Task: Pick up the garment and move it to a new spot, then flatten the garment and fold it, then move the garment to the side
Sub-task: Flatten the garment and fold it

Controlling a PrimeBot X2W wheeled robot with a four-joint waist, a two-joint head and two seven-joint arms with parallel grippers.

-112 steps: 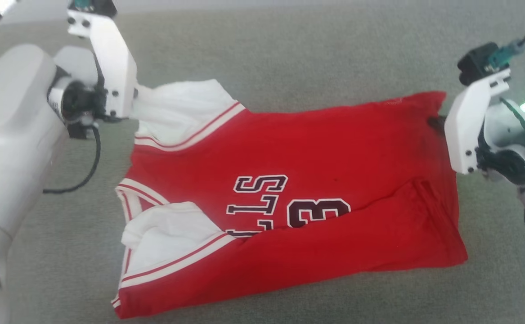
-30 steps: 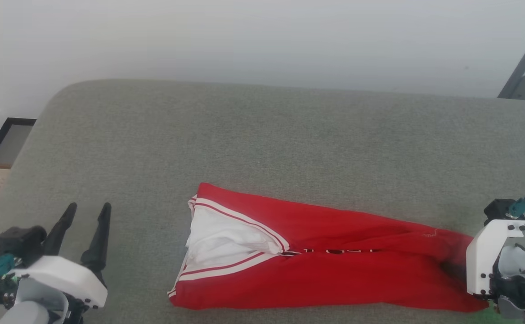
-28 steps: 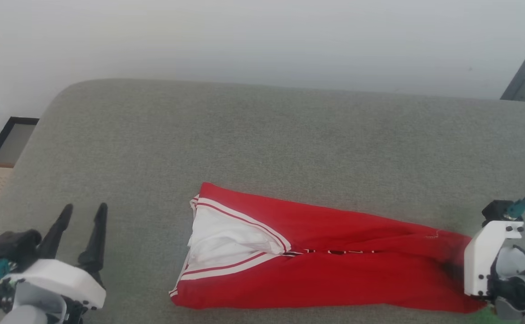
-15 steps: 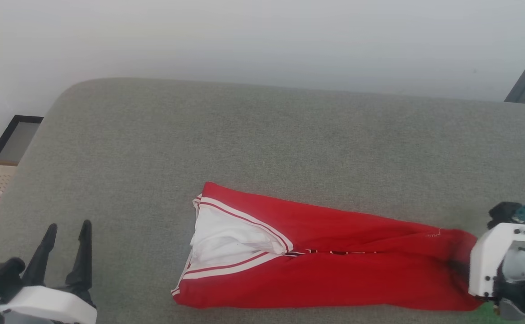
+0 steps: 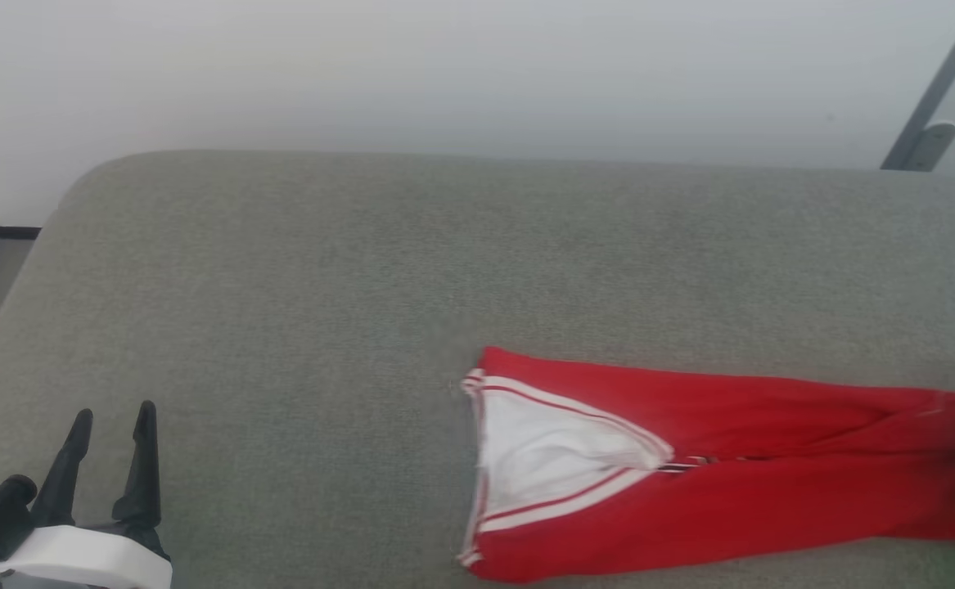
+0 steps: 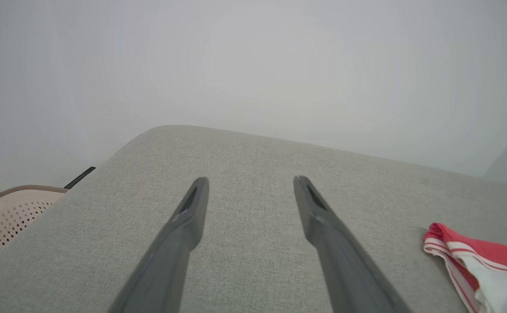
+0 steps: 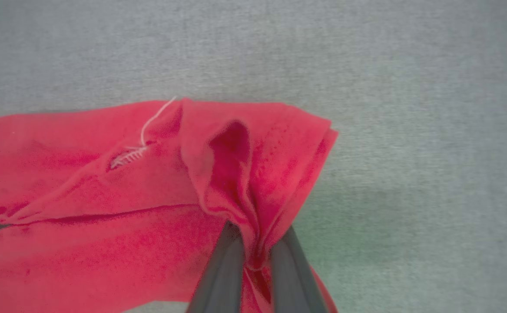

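Grip: right gripper (image 7: 257, 232) clenched on bunched hem of shirt (image 7: 105, 182); left gripper (image 6: 250, 180) released, idle. Risk: one-corner pull opens fold, cloth slips.

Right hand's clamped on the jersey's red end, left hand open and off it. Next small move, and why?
Probably slide it a little to the robot's right, kept low. The right hand is shut on the bunched red end of the garment, folded in a long strip on the grey surface; the left hand is open, well clear, so a lift might undo the fold.
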